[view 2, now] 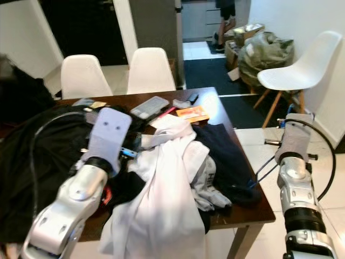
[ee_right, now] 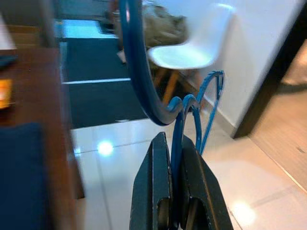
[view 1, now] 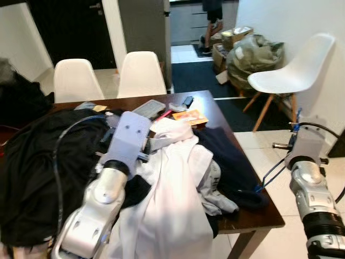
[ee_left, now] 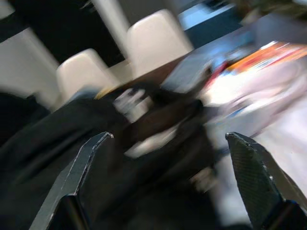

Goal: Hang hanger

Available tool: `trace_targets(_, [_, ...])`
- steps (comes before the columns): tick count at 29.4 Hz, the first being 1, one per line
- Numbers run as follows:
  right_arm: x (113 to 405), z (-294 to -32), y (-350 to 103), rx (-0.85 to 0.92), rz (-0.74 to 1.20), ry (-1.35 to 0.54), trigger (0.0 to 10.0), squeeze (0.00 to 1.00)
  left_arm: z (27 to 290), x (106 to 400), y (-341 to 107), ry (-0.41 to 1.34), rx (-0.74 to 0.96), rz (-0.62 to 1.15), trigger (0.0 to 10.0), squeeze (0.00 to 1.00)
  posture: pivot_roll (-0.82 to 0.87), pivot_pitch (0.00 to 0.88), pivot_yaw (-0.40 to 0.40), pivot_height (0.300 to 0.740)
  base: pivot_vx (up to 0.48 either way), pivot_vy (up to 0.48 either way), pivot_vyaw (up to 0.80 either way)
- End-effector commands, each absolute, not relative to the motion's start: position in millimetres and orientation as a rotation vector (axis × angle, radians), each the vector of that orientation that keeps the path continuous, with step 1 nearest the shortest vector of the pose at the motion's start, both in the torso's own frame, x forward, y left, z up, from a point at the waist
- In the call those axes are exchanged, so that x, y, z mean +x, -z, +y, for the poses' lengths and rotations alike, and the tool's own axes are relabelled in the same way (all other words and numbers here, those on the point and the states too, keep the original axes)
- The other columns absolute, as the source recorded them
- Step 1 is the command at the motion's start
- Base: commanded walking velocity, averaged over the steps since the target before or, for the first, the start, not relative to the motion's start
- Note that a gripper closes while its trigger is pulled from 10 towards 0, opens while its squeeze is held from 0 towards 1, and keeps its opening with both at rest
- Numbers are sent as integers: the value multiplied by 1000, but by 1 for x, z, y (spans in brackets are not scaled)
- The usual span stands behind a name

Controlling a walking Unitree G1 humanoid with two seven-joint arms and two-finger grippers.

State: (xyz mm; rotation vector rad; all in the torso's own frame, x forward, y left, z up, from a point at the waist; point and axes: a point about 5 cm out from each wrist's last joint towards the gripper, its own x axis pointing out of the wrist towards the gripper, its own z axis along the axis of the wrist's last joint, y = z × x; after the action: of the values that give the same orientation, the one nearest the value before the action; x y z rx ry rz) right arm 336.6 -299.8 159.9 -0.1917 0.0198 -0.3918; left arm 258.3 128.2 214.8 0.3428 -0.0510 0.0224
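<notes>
A blue wire hanger (ee_right: 135, 72) is pinched at its neck by my right gripper (ee_right: 173, 143), which is shut on it. The right arm (view 1: 310, 178) stands beside the table's right edge, and the hanger's blue wire (view 1: 271, 172) reaches down toward a navy garment (view 1: 232, 159). My left gripper (ee_left: 168, 136) is open, its two fingers spread wide above a black garment (view 1: 32, 162) on the dark wooden table (view 1: 215, 110). A white shirt (view 1: 175, 189) lies heaped just right of the left arm (view 1: 116, 172). The left wrist view is blurred.
Two white chairs (view 1: 141, 73) stand behind the table, and a third (view 1: 294, 73) is by the right wall. A plastic case, a phone and orange paper (view 1: 188, 116) lie on the far tabletop. Boxes and a bag (view 1: 253, 54) sit behind, near a person's legs (view 1: 213, 21).
</notes>
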Motion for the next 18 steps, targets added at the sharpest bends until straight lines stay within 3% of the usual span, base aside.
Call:
trace_targets(1, [340, -292, -156, -195, 27, 355, 10000, 0, 137, 254, -211, -56, 376, -15, 10000, 0, -50, 37, 17, 736, 0, 0, 800])
trace_targets(5, [340, -292, -155, -180, 24, 356, 10000, 0, 140, 250, -210, -63, 385, 9, 10000, 0, -50, 37, 17, 736, 0, 0, 800])
trace_targets(12, [338, -298, -155, -140, 27, 375, 10000, 0, 147, 254, -222, -68, 403, -48, 10000, 0, -45, 45, 22, 736, 0, 0, 0])
trace_targets(18, [338, -299, -156, -125, 16, 381, 10000, 0, 144, 279, -248, 30, 362, -210, 10000, 0, -56, 42, 24, 736, 0, 0, 0])
